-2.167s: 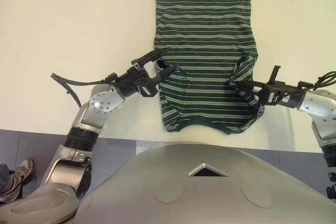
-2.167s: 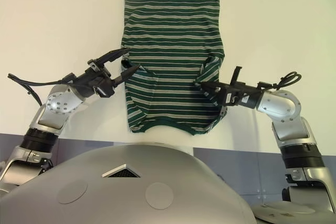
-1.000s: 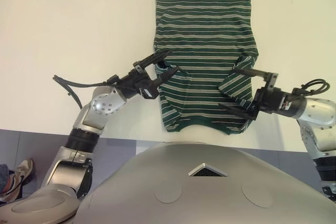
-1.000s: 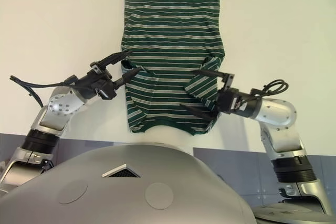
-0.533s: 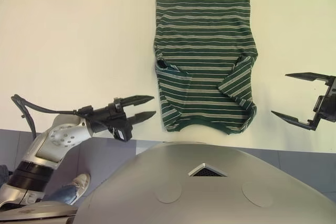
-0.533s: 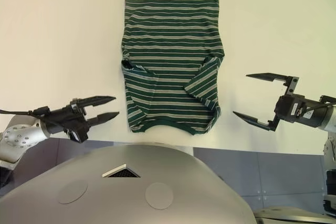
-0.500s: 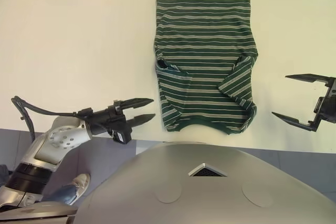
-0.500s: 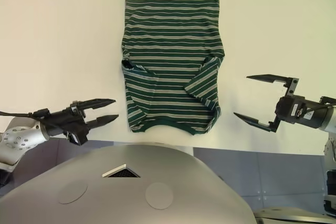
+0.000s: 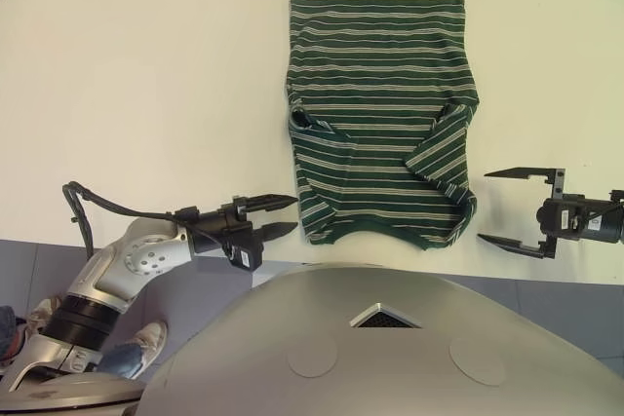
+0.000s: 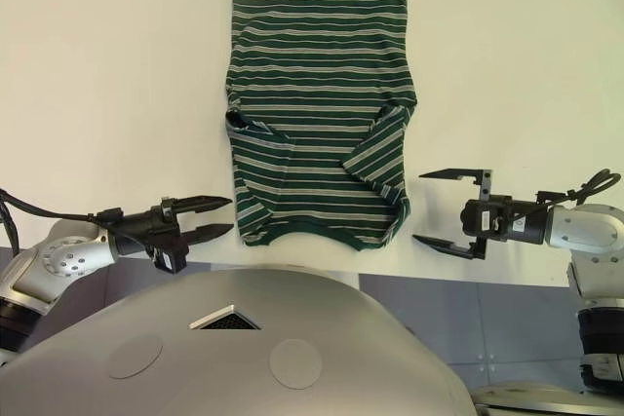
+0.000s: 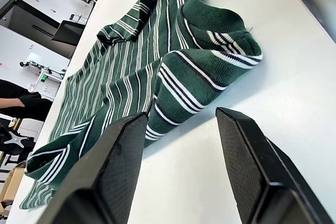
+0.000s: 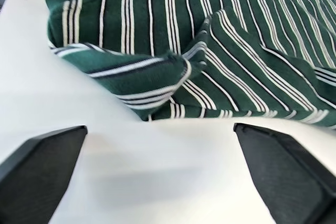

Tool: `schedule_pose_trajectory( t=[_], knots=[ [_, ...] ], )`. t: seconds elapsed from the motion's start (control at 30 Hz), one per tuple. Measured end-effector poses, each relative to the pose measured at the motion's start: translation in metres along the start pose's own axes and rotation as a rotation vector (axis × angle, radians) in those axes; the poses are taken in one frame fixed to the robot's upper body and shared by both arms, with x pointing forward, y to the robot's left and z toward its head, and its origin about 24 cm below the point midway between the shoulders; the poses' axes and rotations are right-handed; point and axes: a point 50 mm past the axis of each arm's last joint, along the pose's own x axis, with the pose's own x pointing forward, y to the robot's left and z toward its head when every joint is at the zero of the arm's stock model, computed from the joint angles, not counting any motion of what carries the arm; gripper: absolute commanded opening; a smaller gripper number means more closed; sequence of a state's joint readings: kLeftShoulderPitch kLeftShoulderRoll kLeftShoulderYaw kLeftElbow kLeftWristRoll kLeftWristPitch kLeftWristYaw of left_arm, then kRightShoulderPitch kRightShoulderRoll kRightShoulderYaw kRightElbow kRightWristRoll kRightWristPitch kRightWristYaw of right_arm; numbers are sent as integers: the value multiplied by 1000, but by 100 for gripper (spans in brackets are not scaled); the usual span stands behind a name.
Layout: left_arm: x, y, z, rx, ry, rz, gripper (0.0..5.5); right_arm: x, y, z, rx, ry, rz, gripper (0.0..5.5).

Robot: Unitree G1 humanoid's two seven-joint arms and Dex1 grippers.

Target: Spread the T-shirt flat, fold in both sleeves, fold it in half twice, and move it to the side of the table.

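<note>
The T-shirt [image 9: 380, 114] lies lengthwise on the white desk [image 9: 146, 94], near the middle, with its straight hem at the far end and a curved edge at the near end. Both sleeves lie turned in over the body, the left sleeve [image 9: 312, 129] as a small tuck and the right sleeve [image 9: 439, 143] as a longer diagonal flap, so the sleeve step looks done.

The left hand [image 9: 292, 212] hovers just beside the shirt's near left corner, fingers apart and empty. The right hand [image 9: 483, 207] sits just off the near right corner, fingers spread wider, also empty. Both point inward at the near corners, which suits taking those corners to carry the near end over to the far one for the first half fold.

In the wrist views the near corners are bunched and slightly raised off the desk. How many layers each corner holds is hard to tell. Whether the fingertips touch the desk cannot be judged.
</note>
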State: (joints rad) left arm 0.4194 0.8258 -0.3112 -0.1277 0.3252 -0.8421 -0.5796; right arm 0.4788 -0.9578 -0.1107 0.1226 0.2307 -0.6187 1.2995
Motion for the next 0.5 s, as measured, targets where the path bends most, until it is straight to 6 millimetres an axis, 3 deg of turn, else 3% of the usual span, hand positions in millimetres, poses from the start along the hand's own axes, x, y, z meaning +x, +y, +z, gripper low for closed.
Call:
schedule_pose_trajectory(
  t=[0.2, 0.5],
  knots=[
    [5, 0, 0, -3, -15, 6, 241, 7, 2, 3, -7, -23, 20, 372],
    [7, 0, 0, -1, -22, 6, 241, 17, 3, 11, -34, -62, 27, 177]
  ],
)
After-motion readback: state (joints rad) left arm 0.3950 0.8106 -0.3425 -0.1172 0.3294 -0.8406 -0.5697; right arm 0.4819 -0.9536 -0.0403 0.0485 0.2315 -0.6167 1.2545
